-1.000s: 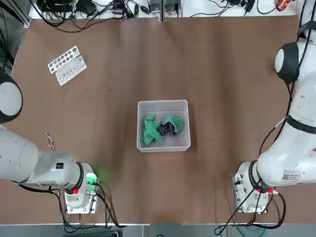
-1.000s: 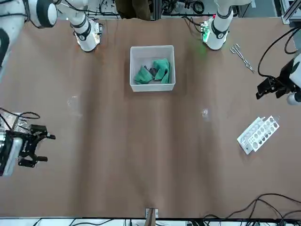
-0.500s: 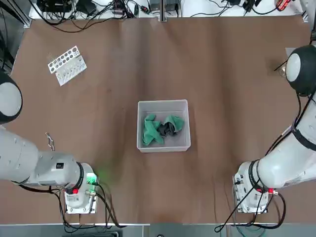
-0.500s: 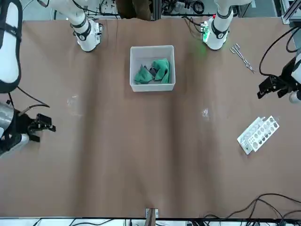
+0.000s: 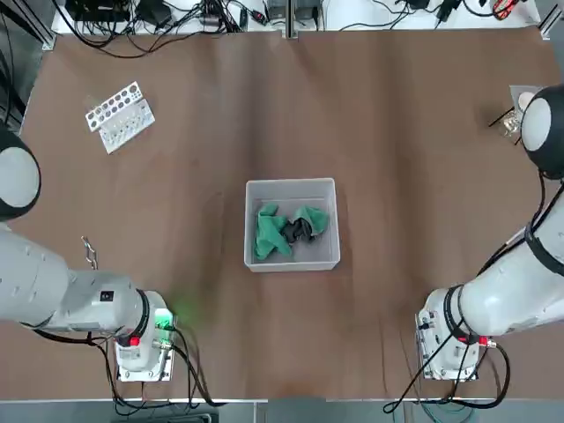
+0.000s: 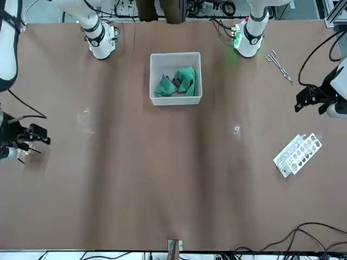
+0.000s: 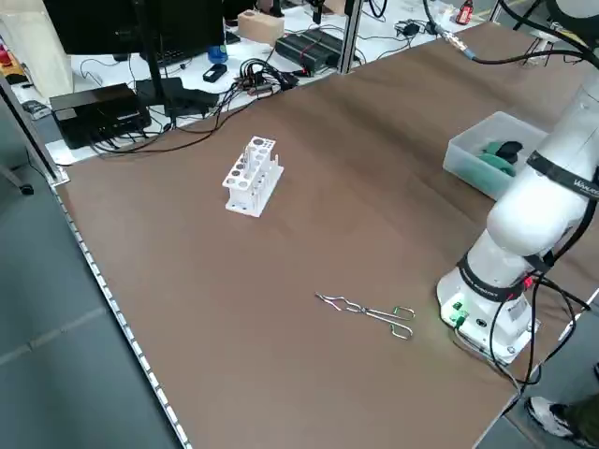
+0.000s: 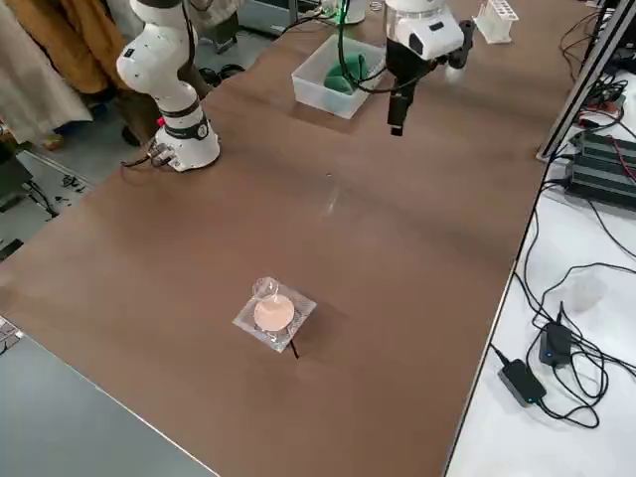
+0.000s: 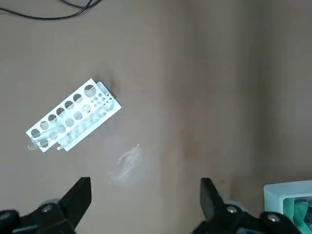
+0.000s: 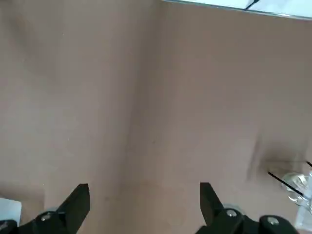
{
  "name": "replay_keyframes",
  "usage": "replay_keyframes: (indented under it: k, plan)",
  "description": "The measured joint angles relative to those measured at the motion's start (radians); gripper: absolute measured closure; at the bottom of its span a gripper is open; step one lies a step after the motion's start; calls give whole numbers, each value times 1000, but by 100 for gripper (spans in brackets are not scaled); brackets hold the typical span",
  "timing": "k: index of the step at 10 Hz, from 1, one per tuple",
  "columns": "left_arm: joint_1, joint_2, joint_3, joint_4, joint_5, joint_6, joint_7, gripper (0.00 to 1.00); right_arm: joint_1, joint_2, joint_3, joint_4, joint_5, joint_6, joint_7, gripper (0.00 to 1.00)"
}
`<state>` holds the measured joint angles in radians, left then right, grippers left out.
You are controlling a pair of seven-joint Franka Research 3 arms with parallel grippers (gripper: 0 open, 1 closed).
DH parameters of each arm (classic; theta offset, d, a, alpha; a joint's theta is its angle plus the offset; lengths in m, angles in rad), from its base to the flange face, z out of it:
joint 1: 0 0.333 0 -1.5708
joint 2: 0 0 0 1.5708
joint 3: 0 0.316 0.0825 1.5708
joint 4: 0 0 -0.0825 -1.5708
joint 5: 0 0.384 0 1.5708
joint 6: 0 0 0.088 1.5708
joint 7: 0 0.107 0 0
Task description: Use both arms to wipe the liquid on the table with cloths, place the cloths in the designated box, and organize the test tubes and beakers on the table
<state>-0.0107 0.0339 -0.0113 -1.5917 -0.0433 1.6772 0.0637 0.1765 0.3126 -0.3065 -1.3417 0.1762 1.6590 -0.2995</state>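
2 green cloths [image 5: 289, 231] sit bunched in the box [image 5: 292, 187] mid-table. My right gripper [image 10: 144, 207] is wide open, holding nothing, out at 3 o'clock over bare table [image 5: 370, 132] near a beaker [image 10: 295, 185]. My left gripper [image 9: 145, 204] hangs open and empty toward 9 o'clock near the white rack [image 5: 120, 115].

I see a white rack with round holes [image 5: 120, 115] standing upright toward the far left of the tabletop. Metal tongs [image 7: 370, 311] lie flat near the left edge. Black cables [image 5: 159, 19] and electronics crowd the white bench past the far edge. A power adapter [image 8: 524, 379] sits there too.
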Motion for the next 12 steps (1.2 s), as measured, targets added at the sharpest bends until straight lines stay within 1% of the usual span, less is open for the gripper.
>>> replay_keyframes:
  k: [2, 3, 4, 6, 7, 8, 9, 10, 11, 12]
  plan:
    - [0, 0, 0, 0, 0, -4, 0, 1, -9, -63, -4, 2, -41, -76, 1, 0]
    - [0, 0, 0, -1, 0, -16, -13, 1, -18, -87, -6, 0, -45, -117, 2, 0]
    - [0, 1, -3, -1, 0, -30, -37, 1, -29, -101, -6, -5, -45, -148, 2, 0]
    - [0, 1, -11, -1, 0, -34, -64, 1, -39, -107, 1, -6, -46, -162, 2, 0]
    - [0, 1, -13, -1, 0, -35, -64, 1, -65, -108, 45, -6, -62, -160, 2, 0]
    - [0, 1, -18, -1, 17, -35, -64, 1, -141, -111, 152, -6, -100, -153, 11, 0]
    - [0, 1, -31, -1, 47, -35, -63, 1, -229, -112, 272, -6, -135, -133, 36, 0]
    - [-1, 1, -45, -1, 64, -35, -63, 1, -275, -112, 340, -8, -150, -105, 62, 0]
    - [-1, 1, -51, -1, 67, -35, -63, 1, -285, -112, 361, -10, -155, -92, 75, 0]
    - [0, 0, -51, -1, 68, -35, -63, 1, -286, -112, 366, -10, -157, -92, 88, 0]
